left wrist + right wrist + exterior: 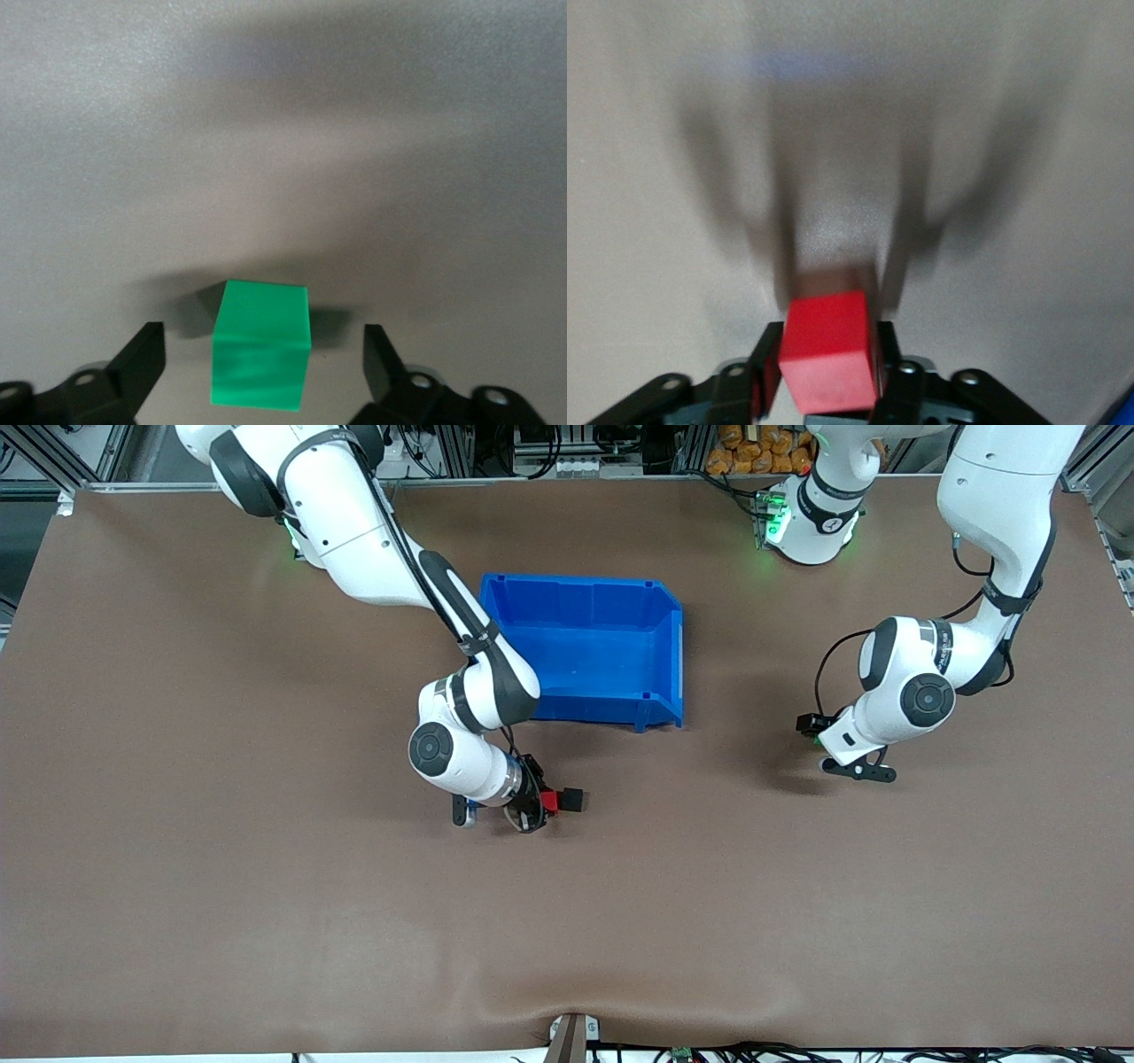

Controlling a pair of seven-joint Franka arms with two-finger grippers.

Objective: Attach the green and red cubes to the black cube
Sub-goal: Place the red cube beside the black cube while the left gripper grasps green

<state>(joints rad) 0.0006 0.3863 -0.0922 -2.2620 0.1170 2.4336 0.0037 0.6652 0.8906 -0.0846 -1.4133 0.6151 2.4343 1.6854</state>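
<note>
Right gripper point(539, 804) sits low at the table, nearer the front camera than the blue plastic bin point(592, 651). Its jaws are shut on the small red plastic cube point(828, 351), which the front view shows touching the small matte black cube point(573, 801); that cube lies on the brown table mat point(266, 912), on the red cube's side toward the left arm's end.

Left gripper point(266, 372) is down at the mat toward the left arm's end of the table, well apart from the other pair. Its jaws stand open, one finger on each side of the small green plastic cube point(260, 354), neither touching it.

Judgement, step in hand: seating red on black while the left arm readies its grasp. Best done by keeping the red face flat and square against the black face, pressing straight along the line joining them. For green, centre before closing.

Orientation: cubes have no long axis. The red-black pair's long axis runs toward the left arm's end. Green sits slightly turned relative to the fingers.
</note>
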